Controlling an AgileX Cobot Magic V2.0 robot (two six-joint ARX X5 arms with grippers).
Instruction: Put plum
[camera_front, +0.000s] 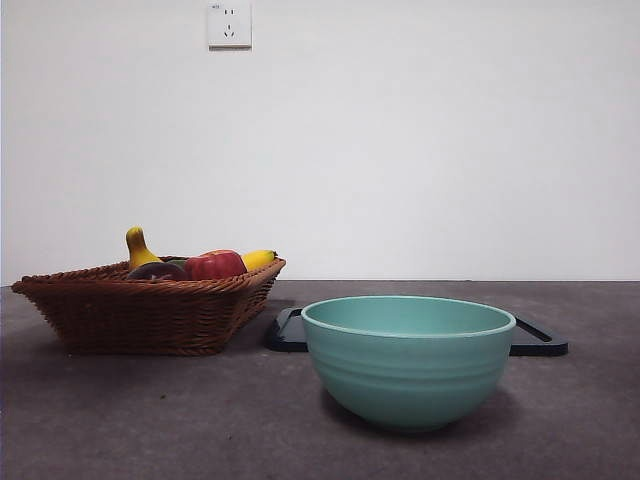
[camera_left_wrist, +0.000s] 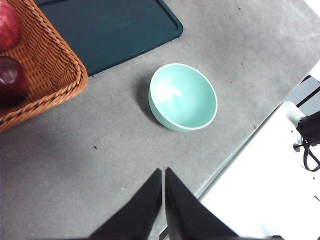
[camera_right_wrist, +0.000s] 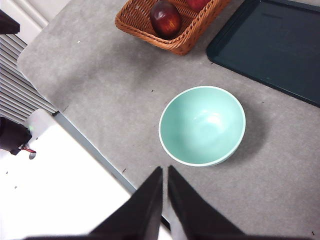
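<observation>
The plum (camera_front: 157, 270) is a dark, nearly black fruit lying in the wicker basket (camera_front: 150, 315) at the left, beside a red apple (camera_front: 215, 265). The left wrist view shows the plum (camera_left_wrist: 12, 80) just inside the basket's rim (camera_left_wrist: 65, 75). The right wrist view has the plum (camera_right_wrist: 165, 17) near the basket's corner. My left gripper (camera_left_wrist: 163, 171) hangs high over the table edge, shut and empty, well away from the basket. My right gripper (camera_right_wrist: 165, 169) is also shut and empty, high above the table edge near the teal bowl (camera_right_wrist: 202, 125). Neither gripper shows in the front view.
The teal bowl (camera_front: 408, 360) stands empty at the front centre, also seen from the left wrist as a bowl (camera_left_wrist: 182, 97). A dark flat tray (camera_front: 540, 340) lies behind it. Yellow bananas (camera_front: 140, 248) share the basket.
</observation>
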